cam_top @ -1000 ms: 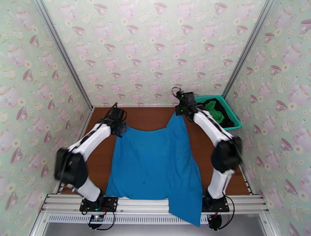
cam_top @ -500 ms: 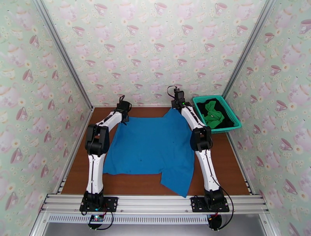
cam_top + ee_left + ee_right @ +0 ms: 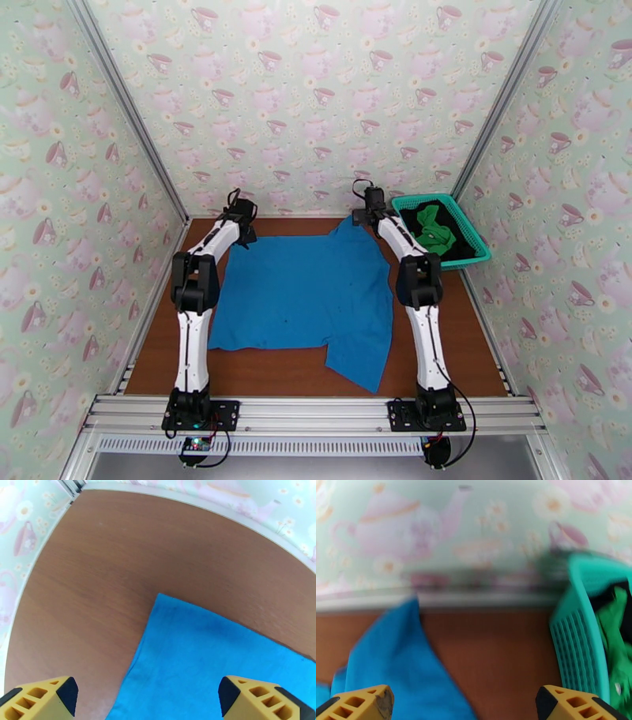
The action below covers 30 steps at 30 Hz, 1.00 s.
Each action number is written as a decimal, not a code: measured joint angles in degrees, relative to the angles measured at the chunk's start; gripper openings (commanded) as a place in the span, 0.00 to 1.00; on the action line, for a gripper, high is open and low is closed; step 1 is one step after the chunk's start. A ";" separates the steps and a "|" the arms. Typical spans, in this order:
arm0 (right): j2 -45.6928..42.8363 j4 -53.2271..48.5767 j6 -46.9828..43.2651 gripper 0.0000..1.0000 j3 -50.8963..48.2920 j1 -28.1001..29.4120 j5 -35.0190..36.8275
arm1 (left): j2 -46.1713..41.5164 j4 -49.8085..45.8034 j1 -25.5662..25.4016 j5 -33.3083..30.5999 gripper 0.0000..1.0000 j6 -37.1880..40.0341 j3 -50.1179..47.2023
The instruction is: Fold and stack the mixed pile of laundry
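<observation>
One blue shirt point(image 3: 304, 292) spread on table point(image 3: 466, 339). One green garment point(image 3: 434, 233), one black garment point(image 3: 464, 241) in one teal basket point(image 3: 462, 263), far right. Left gripper point(image 3: 148, 695), right gripper point(image 3: 464, 699): both wide apart, empty, above shirt's far corners.

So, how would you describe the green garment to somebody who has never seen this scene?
Start at the far right corner of the brown table, where a teal lattice basket stands. The green garment lies crumpled inside it, over a black garment; it is the only green cloth, unlike the blue shirt spread on the table.
</observation>
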 measured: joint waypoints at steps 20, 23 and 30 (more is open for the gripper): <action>-65.05 -5.55 20.83 0.77 -71.49 26.18 -9.55 | -64.06 -11.39 -4.85 15.96 0.87 -21.11 -66.05; -64.76 -4.59 21.94 0.73 -71.89 27.65 -10.23 | -69.66 -13.38 -4.42 15.72 0.86 -25.75 -70.82; -59.23 -0.98 21.90 0.66 -71.89 27.89 -12.81 | -66.99 -11.21 -2.19 17.55 0.81 -32.70 -76.94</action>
